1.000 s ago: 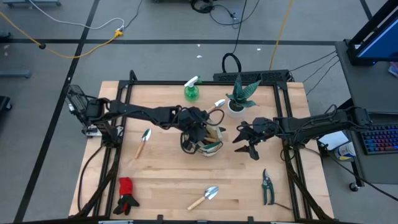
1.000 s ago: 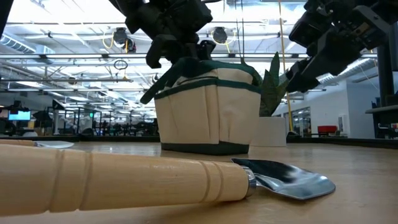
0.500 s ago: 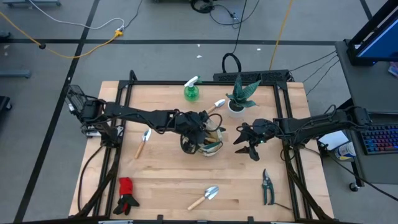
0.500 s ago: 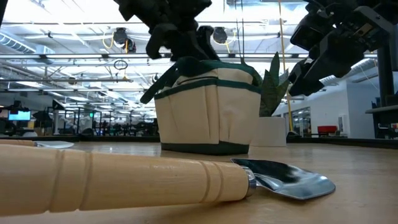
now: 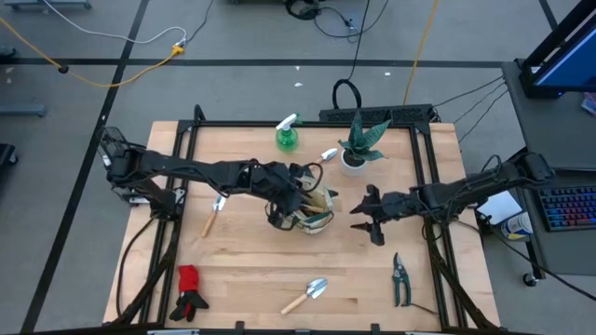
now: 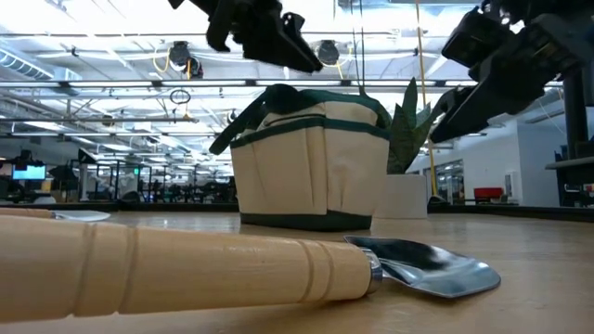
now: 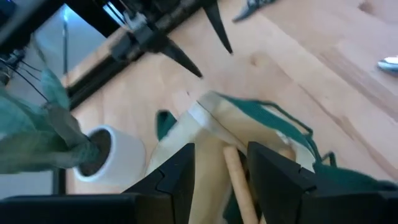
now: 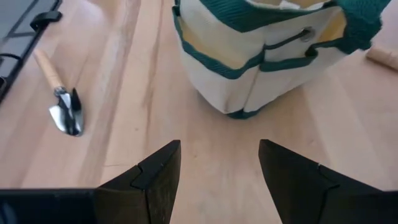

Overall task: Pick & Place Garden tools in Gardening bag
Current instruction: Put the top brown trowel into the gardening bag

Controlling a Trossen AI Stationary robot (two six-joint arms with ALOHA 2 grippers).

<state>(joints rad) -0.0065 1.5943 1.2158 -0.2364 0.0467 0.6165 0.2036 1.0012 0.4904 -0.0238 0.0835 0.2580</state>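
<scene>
The gardening bag stands at the middle of the high view on the wooden bench, just below the potted plant. The left end effector hangs over the bag's upper left rim with its fingers apart and nothing between them; its wrist view looks down past them at a wooden handle standing in the bag. The right end effector hovers to the right of the bag, near but not touching it, jaws spread wide and empty.

A trowel lies at lower centre, pruning shears at lower right, red-and-black gloves at lower left, another trowel left of the bag, and a green spray bottle at upper centre.

No writing can be read on any of them.
</scene>
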